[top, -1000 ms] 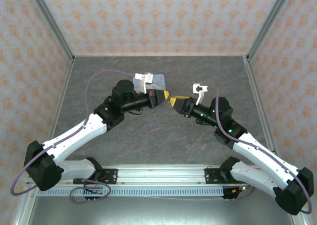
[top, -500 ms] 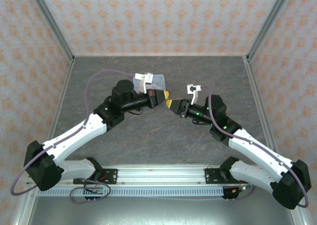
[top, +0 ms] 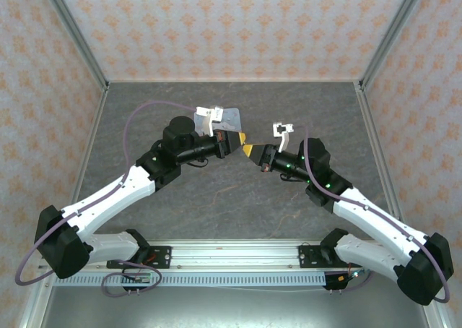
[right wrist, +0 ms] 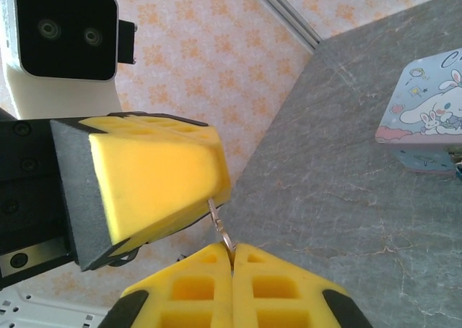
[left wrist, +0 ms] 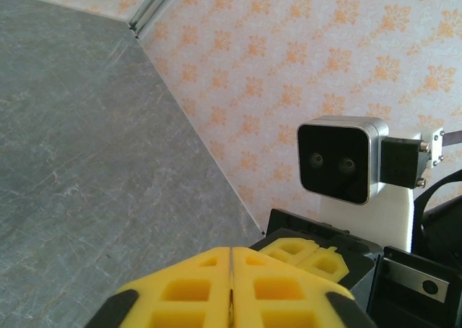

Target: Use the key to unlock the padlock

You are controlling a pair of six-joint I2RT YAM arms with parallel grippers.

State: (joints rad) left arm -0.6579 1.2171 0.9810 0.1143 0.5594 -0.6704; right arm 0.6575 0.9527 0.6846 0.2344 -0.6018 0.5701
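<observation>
Right fingers [right wrist: 281,292] have advanced and closed, now pinching what appears to be the key [right wrist: 219,223], which protrudes from the closed left fingers [right wrist: 159,180]; a handover looks likely.

Two arms, left arm [top: 115,194] and right arm [top: 372,218], and two hands, left hand [top: 240,138] and right hand [top: 250,150], share one worktop [top: 216,205] with one tin box [right wrist: 426,118] and one thin metal piece [right wrist: 220,225].
</observation>
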